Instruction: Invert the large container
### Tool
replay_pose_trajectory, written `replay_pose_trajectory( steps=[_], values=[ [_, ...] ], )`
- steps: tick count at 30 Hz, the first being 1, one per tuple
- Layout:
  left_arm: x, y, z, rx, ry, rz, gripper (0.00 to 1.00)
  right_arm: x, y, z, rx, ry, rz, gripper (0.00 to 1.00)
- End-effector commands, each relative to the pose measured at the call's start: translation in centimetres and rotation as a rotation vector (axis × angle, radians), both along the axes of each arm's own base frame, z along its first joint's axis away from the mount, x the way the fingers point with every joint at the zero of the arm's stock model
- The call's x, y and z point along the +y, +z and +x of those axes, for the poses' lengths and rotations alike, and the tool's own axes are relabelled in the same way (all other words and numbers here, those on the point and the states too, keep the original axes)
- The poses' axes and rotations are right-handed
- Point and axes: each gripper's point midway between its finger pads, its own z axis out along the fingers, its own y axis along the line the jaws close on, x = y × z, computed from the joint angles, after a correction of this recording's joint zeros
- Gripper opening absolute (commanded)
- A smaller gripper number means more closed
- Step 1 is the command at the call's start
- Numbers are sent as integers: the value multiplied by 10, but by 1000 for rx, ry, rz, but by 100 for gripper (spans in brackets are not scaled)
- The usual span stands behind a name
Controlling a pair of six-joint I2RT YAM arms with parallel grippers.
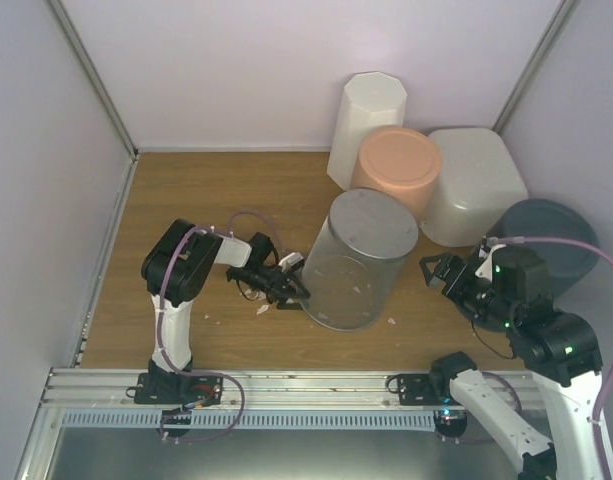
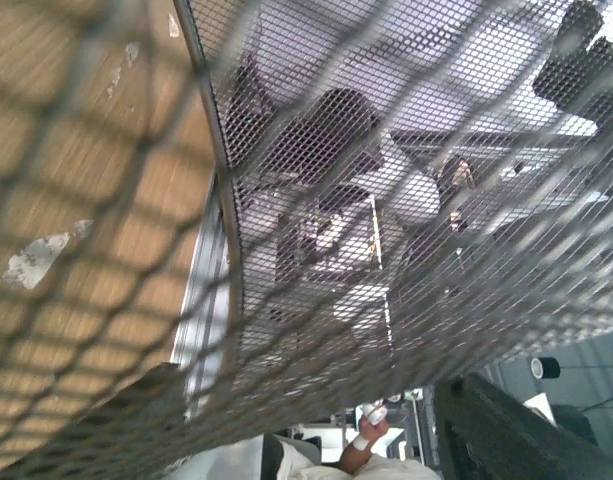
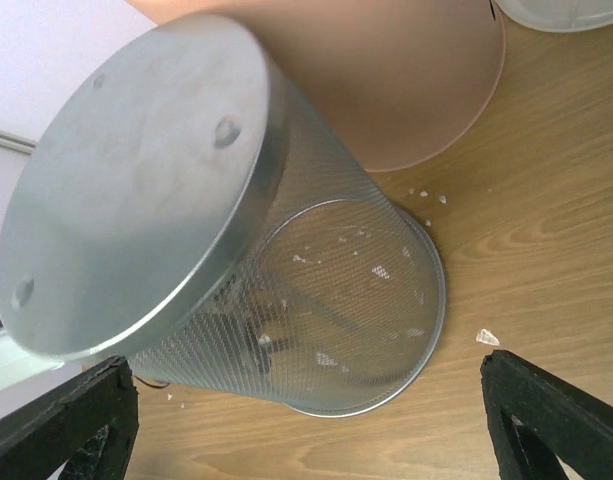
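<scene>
Whole table [image 1: 236,190] was taken steeply from above and behind by the top external, wire-mesh bin [image 1: 358,265] was looked through from against its mesh by the left wrist, was faced downward from nearby by the right wrist, was shared by all three.

rear: round bin [image 1: 396,170] — large container [image 1: 474,185] to right | front: mesh bin [image 1: 358,262]

Wooden table [image 1: 216,190]: five vessels, loose scraps.
Centre, grey wire-mesh bin [image 1: 361,260], base up; 1 o'clock, peach bin [image 1: 396,170] and tall white faceted bin [image 1: 366,125]; 2 o'clock, large container [image 1: 476,185]; 3 o'clock, dark grey round bin [image 1: 551,240]; white scraps [image 3: 487,338] beside the mesh rim.
</scene>
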Motion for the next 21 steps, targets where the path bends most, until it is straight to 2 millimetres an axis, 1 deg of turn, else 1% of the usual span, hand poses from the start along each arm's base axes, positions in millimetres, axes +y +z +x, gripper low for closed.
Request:
replay_pose_trajectory(
  steps=[1, 5, 8, 11, 12, 14, 18, 21],
  values=[
    [3, 46, 6, 163, 16, -266, 71, -4, 6, -4, -20, -11, 0, 93],
    [3, 39, 3, 147, 13, -226, 89, -6, 5, -8, -18, -17, 2, 93],
    [0, 32, 3, 109, 12, -168, 97, -6, 2, -8, -11, -18, -1, 93],
    [-7, 23, 8, -35, 1, -68, 99, -6, -1, -8, -6, -19, -4, 93],
    [-8, 18, 8, -61, -18, -10, 99, -6, -2, -8, -4, -17, -6, 93],
    [-8, 13, 10, -103, -37, 40, 99, -6, -3, -8, 0, -19, -8, 93],
    [-2, -13, 11, -179, -84, 207, 99, -7, -8, -9, 8, -18, -14, 93],
    [3, -25, 8, -204, -120, 269, 99, -7, -9, -9, 7, -18, -14, 94]
  ],
)
